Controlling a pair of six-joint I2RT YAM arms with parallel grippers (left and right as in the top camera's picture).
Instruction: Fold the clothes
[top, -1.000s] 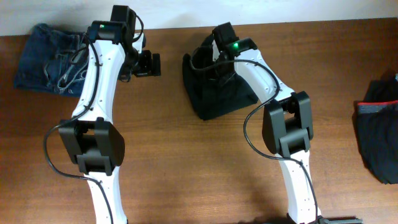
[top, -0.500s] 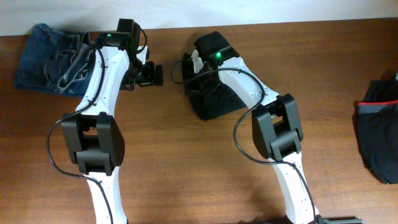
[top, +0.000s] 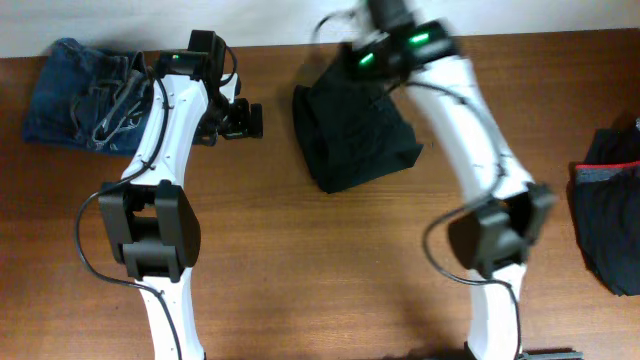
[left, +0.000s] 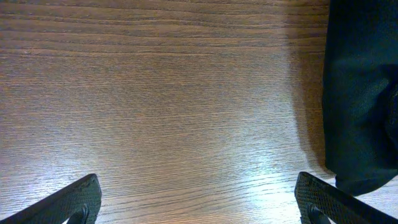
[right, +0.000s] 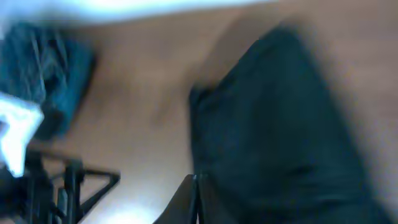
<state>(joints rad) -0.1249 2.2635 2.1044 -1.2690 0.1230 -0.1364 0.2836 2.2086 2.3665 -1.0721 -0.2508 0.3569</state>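
Black trousers (top: 355, 135) lie folded in a compact bundle at the table's back centre. The left wrist view shows their edge (left: 364, 93) on the right. My left gripper (top: 250, 120) hovers just left of them, open wide over bare wood (left: 199, 202), touching nothing. My right arm (top: 400, 45) is blurred above the bundle's far edge. Its gripper (right: 198, 199) is shut, raised over the trousers' far edge, with no cloth seen between the fingers. Faded blue jeans (top: 75, 90) sit at the back left.
A dark garment with a reddish band (top: 610, 210) lies at the right edge of the table. The left arm's base link (top: 150, 235) and the right arm's elbow (top: 490, 235) stand over the front half. The wall runs along the table's far edge.
My right arm has lifted off the black trousers and swung up and to the right, leaving the bundle uncovered. The left gripper has come down slightly and stayed open.
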